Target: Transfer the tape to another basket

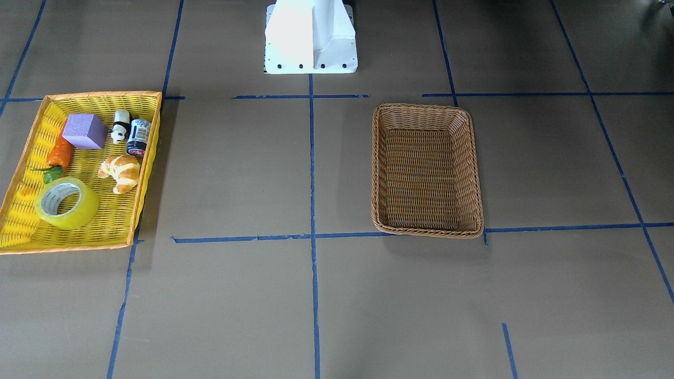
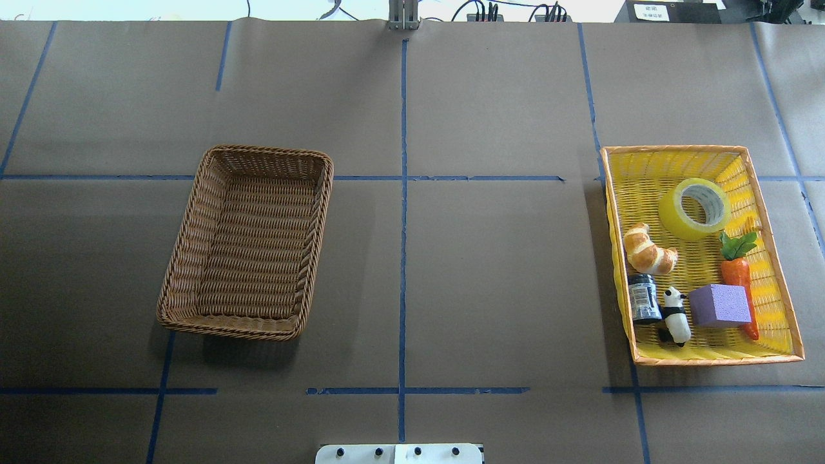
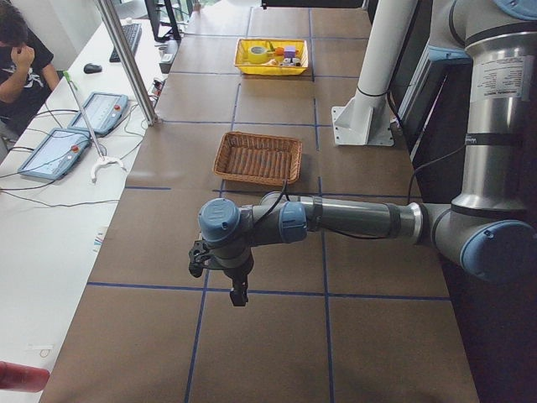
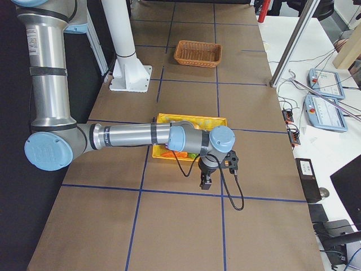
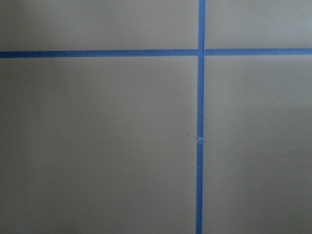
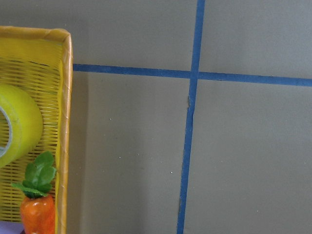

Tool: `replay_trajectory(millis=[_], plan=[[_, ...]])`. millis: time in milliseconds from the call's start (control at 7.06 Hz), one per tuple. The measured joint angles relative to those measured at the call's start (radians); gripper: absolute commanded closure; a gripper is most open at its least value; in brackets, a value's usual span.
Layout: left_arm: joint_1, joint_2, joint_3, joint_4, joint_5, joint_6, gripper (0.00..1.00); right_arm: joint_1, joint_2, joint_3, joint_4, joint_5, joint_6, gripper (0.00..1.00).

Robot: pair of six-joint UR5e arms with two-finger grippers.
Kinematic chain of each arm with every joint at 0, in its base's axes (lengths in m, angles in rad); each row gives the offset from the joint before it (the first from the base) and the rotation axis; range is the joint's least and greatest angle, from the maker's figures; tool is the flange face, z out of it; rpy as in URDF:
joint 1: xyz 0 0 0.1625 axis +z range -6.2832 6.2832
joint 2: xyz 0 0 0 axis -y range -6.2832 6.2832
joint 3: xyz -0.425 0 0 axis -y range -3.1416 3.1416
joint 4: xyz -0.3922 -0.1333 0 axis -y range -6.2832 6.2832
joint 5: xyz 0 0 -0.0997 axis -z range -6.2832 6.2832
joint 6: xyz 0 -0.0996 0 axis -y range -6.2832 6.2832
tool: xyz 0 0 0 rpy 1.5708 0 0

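Observation:
The tape (image 2: 695, 208), a wide translucent yellow roll, lies flat in the far part of the bright yellow tray (image 2: 673, 149) on the table's right side. It also shows in the front view (image 1: 67, 203) and at the left edge of the right wrist view (image 6: 17, 124). The brown wicker basket (image 2: 271, 152) stands empty on the left side. My left gripper (image 3: 239, 292) shows only in the left side view, hanging over bare table short of the basket. My right gripper (image 4: 206, 182) shows only in the right side view, just outside the tray. Both are open.
The yellow tray also holds a croissant (image 2: 648, 250), a carrot (image 2: 738, 274), a purple block (image 2: 720, 305), a panda figure (image 2: 675, 314) and a dark jar (image 2: 643, 298). The white robot base (image 1: 310, 37) stands at the table's near edge. Blue tape lines cross the brown table cover.

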Motion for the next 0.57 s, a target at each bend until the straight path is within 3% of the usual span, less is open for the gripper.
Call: replay_trajectory(millis=[567], plan=[[0.011, -0.003, 0.017, -0.002, 0.05, -0.006, 0.0, -0.002, 0.001, 0.001, 0.001, 0.017, -0.004, 0.0]])
